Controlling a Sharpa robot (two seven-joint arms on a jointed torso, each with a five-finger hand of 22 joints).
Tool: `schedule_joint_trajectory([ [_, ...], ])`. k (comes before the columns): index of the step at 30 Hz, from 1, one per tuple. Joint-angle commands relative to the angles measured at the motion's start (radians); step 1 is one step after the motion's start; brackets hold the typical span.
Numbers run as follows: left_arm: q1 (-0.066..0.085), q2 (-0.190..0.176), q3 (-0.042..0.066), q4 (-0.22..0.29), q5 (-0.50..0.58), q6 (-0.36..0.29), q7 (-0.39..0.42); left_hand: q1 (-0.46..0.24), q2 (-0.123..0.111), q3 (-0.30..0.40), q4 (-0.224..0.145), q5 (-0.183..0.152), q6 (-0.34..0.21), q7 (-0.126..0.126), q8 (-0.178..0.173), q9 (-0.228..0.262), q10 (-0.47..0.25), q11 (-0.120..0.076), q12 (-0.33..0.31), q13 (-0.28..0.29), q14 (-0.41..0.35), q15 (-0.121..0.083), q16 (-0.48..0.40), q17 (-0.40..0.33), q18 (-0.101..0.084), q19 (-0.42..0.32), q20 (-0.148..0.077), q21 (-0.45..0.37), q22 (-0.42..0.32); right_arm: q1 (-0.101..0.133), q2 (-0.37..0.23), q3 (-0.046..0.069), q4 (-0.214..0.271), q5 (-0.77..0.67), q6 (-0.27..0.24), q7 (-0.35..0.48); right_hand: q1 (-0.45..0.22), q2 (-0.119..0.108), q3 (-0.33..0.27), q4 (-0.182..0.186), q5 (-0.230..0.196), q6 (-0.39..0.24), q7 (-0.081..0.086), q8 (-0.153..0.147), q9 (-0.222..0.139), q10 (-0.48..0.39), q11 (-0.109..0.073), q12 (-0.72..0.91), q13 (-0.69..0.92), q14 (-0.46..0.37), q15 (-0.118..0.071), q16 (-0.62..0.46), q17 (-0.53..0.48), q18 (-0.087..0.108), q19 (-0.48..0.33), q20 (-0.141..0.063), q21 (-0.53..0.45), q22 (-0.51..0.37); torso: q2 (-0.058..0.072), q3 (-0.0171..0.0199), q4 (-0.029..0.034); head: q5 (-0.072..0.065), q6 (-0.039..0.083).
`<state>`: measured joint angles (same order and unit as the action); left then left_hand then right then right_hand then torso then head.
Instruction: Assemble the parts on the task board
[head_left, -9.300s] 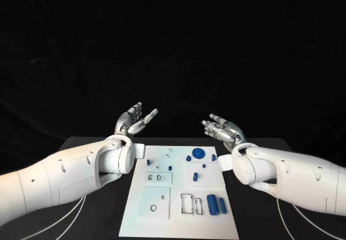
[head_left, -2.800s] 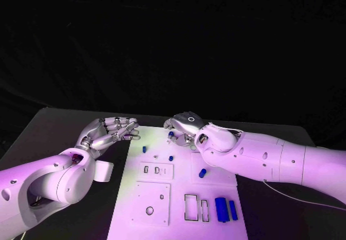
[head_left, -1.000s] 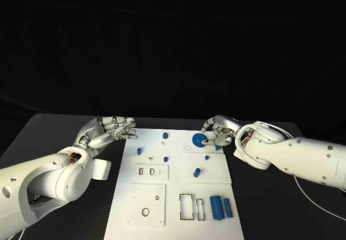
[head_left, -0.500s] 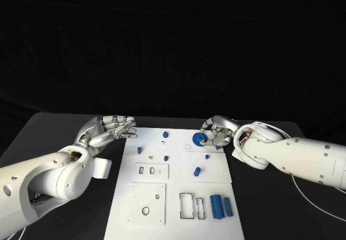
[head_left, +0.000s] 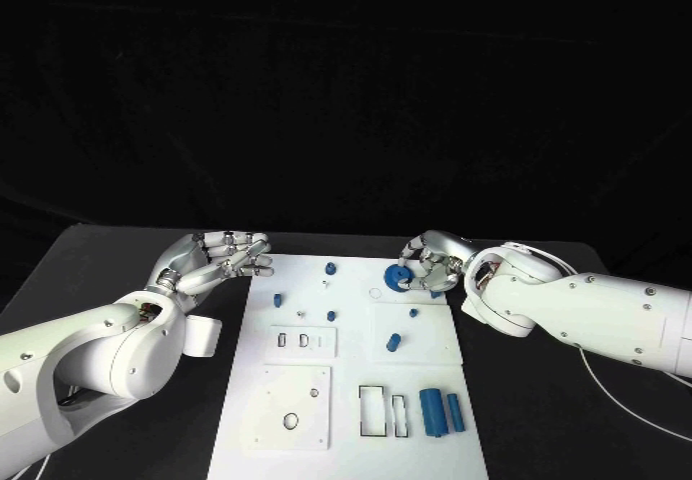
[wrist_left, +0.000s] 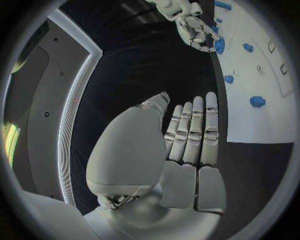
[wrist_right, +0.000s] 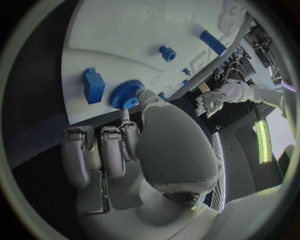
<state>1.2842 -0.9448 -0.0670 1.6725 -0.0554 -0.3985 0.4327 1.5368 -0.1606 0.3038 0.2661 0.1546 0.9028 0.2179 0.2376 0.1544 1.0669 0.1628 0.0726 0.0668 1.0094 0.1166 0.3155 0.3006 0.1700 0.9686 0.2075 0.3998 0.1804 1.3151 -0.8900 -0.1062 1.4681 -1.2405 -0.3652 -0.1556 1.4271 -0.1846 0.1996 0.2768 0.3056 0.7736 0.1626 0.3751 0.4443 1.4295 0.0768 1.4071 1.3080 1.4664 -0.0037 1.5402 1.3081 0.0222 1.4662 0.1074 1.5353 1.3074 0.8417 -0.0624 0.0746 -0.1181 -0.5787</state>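
One blue gear (head_left: 395, 277) sits at the board's (head_left: 346, 440) far right, our right hand (head_left: 427, 266) curled around it, apparently gripping. It looks light, stiff and toothed, so we'd pinch its rim. Our left hand (head_left: 216, 262) hangs empty, fingers loosely curled.

since the earliest picture, the right hand has lowered to the task board (head_left: 346, 400), where it now grips the blue gear (head_left: 398, 277).
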Motion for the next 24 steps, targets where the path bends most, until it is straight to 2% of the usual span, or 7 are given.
schedule_joint_trajectory([
  [1, 0.001, 0.001, 0.001, 0.002, 0.000, 0.019, 0.003, 0.007, 0.000, 0.006, -0.001, -0.003, -0.001, 0.000, -0.006, -0.001, -0.003, 0.003, -0.006, -0.001, -0.006, 0.000, -0.003, 0.001, 0.009, -0.005, 0.001, 0.006, 0.001, -0.004, 0.004, -0.002, -0.003, -0.022, 0.021, -0.006, 0.017, 0.001, 0.011, -0.002, -0.008, 0.009, -0.002, 0.005, -0.003, 0.009, -0.001, 0.007, 0.092, 0.089, 0.008, 0.007, 0.189, -0.010, 0.073, 0.004, 0.004, 0.222, 0.001, -0.0003, -0.0004, 0.000, -0.001],
  [4, 0.001, 0.001, 0.001, 0.001, 0.000, 0.020, 0.002, 0.008, 0.001, 0.007, -0.002, -0.003, 0.000, 0.000, -0.006, -0.001, -0.003, 0.003, -0.007, -0.001, -0.006, 0.000, -0.003, 0.002, 0.009, -0.006, 0.001, 0.007, 0.002, -0.007, 0.006, -0.002, 0.000, -0.069, 0.014, -0.010, 0.039, 0.003, 0.043, -0.014, -0.054, 0.019, -0.002, 0.004, -0.009, 0.015, -0.002, 0.016, 0.102, 0.090, 0.008, 0.008, 0.193, -0.012, 0.078, 0.004, 0.009, 0.229, 0.001, -0.0001, 0.0000, -0.001, -0.002],
  [8, 0.001, 0.002, 0.001, 0.001, 0.000, 0.021, 0.001, 0.008, 0.001, 0.007, -0.002, -0.003, 0.000, 0.000, -0.006, -0.001, -0.003, 0.003, -0.007, -0.001, -0.006, 0.000, -0.003, 0.002, 0.009, -0.006, 0.001, 0.007, 0.002, -0.014, 0.007, -0.002, 0.010, -0.140, -0.006, -0.010, 0.050, 0.000, 0.078, -0.023, -0.073, 0.044, -0.006, 0.008, -0.014, 0.027, -0.005, 0.030, 0.118, 0.091, 0.006, 0.010, 0.197, -0.015, 0.086, 0.003, 0.017, 0.240, 0.000, -0.0003, -0.0002, -0.003, -0.004],
  [17, 0.001, 0.001, 0.001, 0.000, 0.000, 0.023, -0.002, 0.008, 0.002, 0.008, -0.002, -0.003, -0.001, 0.001, -0.006, -0.001, -0.004, 0.003, -0.007, -0.001, -0.007, 0.000, -0.004, 0.002, 0.009, -0.006, 0.001, 0.008, 0.002, -0.023, 0.005, -0.002, 0.039, -0.224, -0.073, 0.002, 0.045, -0.011, 0.125, -0.029, -0.076, 0.082, -0.016, 0.014, -0.021, 0.034, -0.013, 0.038, 0.127, 0.091, -0.001, 0.011, 0.200, -0.020, 0.098, -0.002, 0.029, 0.255, -0.001, -0.0003, 0.0007, -0.001, -0.001],
  [24, 0.001, 0.001, 0.001, 0.000, 0.000, 0.024, -0.003, 0.008, 0.003, 0.010, -0.003, -0.003, -0.001, 0.001, -0.007, -0.001, -0.005, 0.004, -0.007, -0.001, -0.007, 0.000, -0.004, 0.003, 0.008, -0.007, 0.001, 0.009, 0.003, -0.024, 0.002, -0.002, 0.080, -0.266, -0.166, 0.012, 0.018, -0.017, 0.156, -0.022, -0.059, 0.100, -0.021, 0.011, -0.029, 0.042, -0.019, 0.045, 0.135, 0.091, -0.006, 0.011, 0.200, -0.022, 0.105, -0.007, 0.035, 0.263, -0.001, -0.0009, 0.0000, 0.003, 0.007],
])
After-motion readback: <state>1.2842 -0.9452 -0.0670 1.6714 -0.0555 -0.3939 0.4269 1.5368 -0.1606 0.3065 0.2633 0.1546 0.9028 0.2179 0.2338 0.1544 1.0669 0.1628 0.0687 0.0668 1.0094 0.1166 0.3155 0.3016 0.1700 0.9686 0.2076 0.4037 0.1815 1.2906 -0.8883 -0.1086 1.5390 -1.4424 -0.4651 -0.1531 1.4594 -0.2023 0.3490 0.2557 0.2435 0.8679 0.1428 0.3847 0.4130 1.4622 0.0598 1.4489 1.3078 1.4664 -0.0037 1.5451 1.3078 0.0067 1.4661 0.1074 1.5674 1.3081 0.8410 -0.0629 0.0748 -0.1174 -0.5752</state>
